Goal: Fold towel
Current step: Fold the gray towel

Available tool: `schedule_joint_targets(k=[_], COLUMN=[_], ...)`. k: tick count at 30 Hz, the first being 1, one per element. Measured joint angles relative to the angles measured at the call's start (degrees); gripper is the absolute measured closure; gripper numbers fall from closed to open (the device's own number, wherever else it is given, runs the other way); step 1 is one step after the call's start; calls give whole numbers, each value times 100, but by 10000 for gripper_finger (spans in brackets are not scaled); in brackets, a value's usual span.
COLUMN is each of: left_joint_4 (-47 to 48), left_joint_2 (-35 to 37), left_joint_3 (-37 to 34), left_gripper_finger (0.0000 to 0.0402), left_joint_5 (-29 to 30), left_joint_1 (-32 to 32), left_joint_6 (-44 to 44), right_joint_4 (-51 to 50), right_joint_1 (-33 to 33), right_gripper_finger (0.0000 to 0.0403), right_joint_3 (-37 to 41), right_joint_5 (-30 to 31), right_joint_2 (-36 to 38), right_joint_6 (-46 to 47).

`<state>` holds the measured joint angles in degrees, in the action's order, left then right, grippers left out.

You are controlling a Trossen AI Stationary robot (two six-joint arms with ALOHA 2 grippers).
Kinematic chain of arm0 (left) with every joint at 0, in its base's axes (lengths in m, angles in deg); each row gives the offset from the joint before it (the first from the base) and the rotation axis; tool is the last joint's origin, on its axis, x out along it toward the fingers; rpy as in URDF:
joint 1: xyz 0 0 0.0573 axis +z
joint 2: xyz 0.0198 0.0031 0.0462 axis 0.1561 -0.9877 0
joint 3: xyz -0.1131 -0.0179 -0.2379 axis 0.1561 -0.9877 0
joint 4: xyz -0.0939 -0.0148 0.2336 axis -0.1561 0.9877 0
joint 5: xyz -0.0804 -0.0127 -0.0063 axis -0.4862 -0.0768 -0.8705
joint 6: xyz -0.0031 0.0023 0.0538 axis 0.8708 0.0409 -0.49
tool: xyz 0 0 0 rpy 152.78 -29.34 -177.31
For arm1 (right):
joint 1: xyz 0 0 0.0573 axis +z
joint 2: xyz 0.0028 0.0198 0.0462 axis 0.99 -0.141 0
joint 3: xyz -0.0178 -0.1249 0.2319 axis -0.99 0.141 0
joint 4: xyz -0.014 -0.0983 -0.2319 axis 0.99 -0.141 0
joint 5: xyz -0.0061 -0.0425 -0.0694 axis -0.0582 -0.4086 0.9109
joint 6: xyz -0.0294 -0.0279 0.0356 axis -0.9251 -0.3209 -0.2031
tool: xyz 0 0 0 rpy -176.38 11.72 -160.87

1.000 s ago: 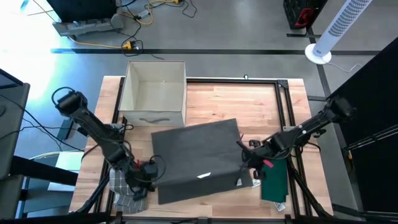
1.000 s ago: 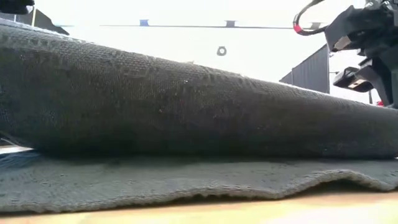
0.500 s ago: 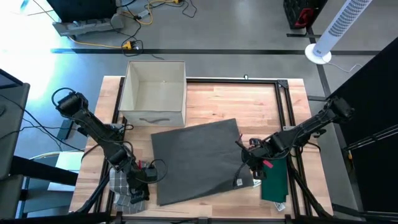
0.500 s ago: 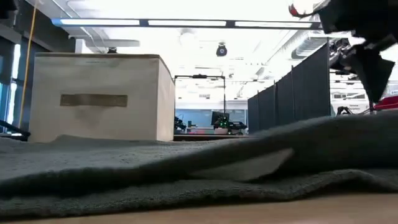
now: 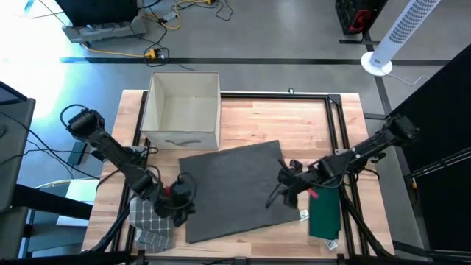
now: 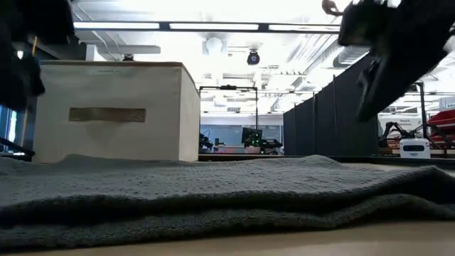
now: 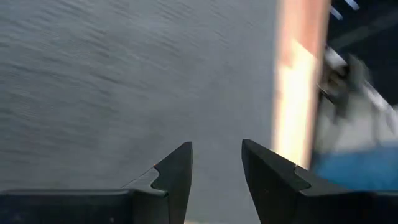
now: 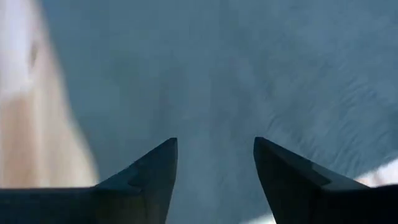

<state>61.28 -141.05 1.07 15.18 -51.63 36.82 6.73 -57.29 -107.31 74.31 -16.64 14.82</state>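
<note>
A dark grey towel (image 5: 235, 190) lies spread flat on the wooden tabletop (image 5: 294, 121), a little skewed, in front of the beige fabric box (image 5: 182, 109) that stands at the far left of the tabletop. From table height the towel (image 6: 213, 192) looks doubled, one layer resting on another along its near edge.

The left gripper (image 5: 184, 199) sits low at the towel's left edge, its fingers (image 7: 177, 177) parted with nothing between them, grey cloth filling the view beneath. Just beside that arm, at the tabletop's near left corner, lies a checked cloth (image 5: 149, 224).

The right gripper (image 5: 283, 190) is over the towel's right edge, its fingers (image 8: 155, 174) likewise spread and empty above the fabric. To its right a folded dark green cloth (image 5: 324, 215) rests on the tabletop, and a small white tag (image 5: 303, 215) shows at the towel's near right corner.
</note>
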Motion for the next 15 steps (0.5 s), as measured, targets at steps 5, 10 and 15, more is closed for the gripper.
schedule_joint_targets(k=[5, 10, 15], left_joint_4=[-140, -618, -655], left_joint_2=[-270, -514, -710], left_joint_3=[-411, -469, -469], left_gripper_finger=[300, 350, 396], left_joint_5=[4, -70, -392], left_joint_1=[259, 449, 626], left_joint_6=[186, 14, -296], right_joint_4=[652, 1317, 1434], right_joint_1=[-253, -333, -222], right_gripper_finger=[299, 392, 399], right_joint_3=[565, 1155, 1437], right_joint_5=[453, 480, 478], right_joint_2=[0, -2, -4], right_joint_6=[185, 458, 1033])
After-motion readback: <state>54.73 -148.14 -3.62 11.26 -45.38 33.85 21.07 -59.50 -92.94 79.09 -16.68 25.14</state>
